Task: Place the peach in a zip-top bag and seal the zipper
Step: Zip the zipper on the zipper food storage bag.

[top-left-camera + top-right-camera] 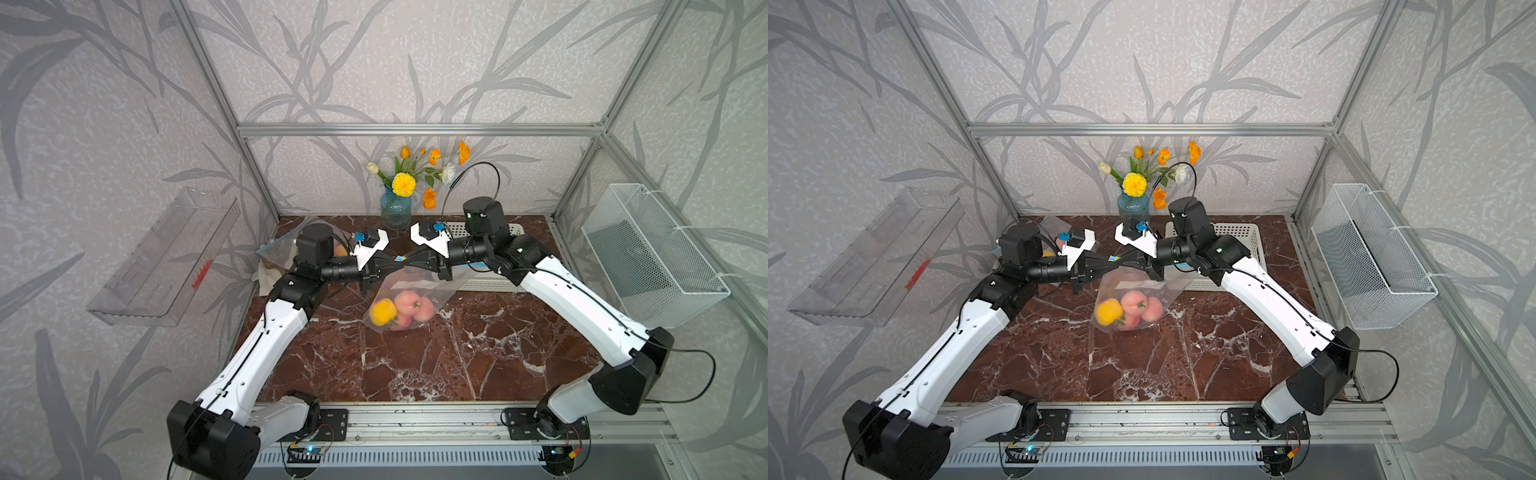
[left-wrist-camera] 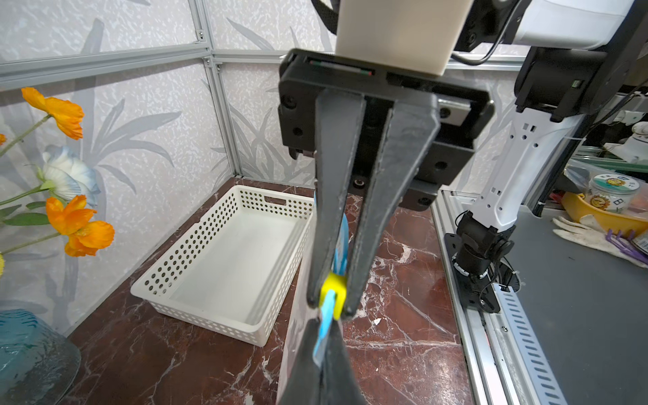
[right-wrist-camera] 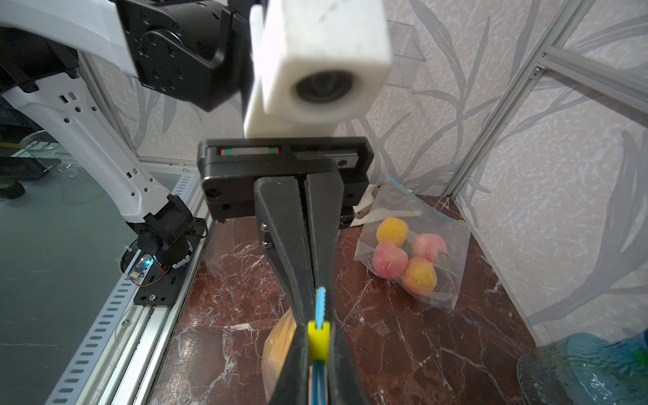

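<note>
1. Dark red marble tabletop (image 1: pixel 415 365), veined white.
2. At 12 o'clock, against the back wall: blue ribbed glass vase (image 1: pixel 395 212) holding orange, yellow and white flowers (image 1: pixel 403 184).
3. At 1 o'clock, near the vase: white perforated plastic basket (image 2: pixel 182 245), upright.
4. At 3 o'clock, hung on the side wall: white wire-mesh basket (image 1: pixel 652 266).
5. At 9 o'clock, fixed to the opposite wall: clear plastic shelf tray (image 1: pixel 166 257).

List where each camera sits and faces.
Top views: high over the base rail, looking down toward the back wall; left arm and right arm meet above the zip-top bag.
Left wrist: along the left gripper, facing the right gripper, right arm, white basket.
Right wrist: along the right gripper, facing the left arm and a second bag.
Both wrist views share the yellow slider.
</note>
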`<state>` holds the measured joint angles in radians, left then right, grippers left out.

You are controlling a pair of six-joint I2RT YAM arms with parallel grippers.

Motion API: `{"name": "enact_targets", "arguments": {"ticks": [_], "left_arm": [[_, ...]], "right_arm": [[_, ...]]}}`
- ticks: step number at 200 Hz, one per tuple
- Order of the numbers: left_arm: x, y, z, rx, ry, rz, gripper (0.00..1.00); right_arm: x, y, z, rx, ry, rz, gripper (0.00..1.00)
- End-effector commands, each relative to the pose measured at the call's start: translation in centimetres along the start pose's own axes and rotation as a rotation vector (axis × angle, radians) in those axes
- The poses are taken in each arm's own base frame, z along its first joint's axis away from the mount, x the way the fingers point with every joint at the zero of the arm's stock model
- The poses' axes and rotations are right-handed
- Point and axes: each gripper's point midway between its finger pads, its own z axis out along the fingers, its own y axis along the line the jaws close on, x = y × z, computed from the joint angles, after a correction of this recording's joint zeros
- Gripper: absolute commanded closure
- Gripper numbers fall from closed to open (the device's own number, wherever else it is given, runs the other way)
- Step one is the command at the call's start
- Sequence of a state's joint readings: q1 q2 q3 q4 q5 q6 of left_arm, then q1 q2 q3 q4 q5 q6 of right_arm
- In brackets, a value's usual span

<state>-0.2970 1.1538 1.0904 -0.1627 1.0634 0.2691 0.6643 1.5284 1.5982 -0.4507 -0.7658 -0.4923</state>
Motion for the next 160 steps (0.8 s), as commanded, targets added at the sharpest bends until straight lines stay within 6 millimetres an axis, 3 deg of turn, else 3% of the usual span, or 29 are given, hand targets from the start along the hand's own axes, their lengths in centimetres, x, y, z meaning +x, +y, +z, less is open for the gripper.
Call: {"name": "enact_targets", "arguments": {"ticks": [1,81,123,160], "left_arm": [[-0.8,1.4,-0.6,-0.098,-0.003,0.004,1.00],[0.5,7.5,-4.3,-0.573,-0.014,-0.107,1.00],[1.5,8.4,-7.0,-0.753,-0.037,-0.177,1.00],[2.4,8.3,-8.1,-0.815,0.000,-0.205,1.00]], "right_arm": [[1.3,-0.7,-0.6,0.083,0.054,-0.020,0.93],[7.4,-5.5,-7.0,0.398,0.114,0.125,0.93],[10.5,-7.9,-10.9,0.617,0.149,0.217,0.92],[10.9,-7.7,-11.5,0.646,0.155,0.242,0.92]]}}
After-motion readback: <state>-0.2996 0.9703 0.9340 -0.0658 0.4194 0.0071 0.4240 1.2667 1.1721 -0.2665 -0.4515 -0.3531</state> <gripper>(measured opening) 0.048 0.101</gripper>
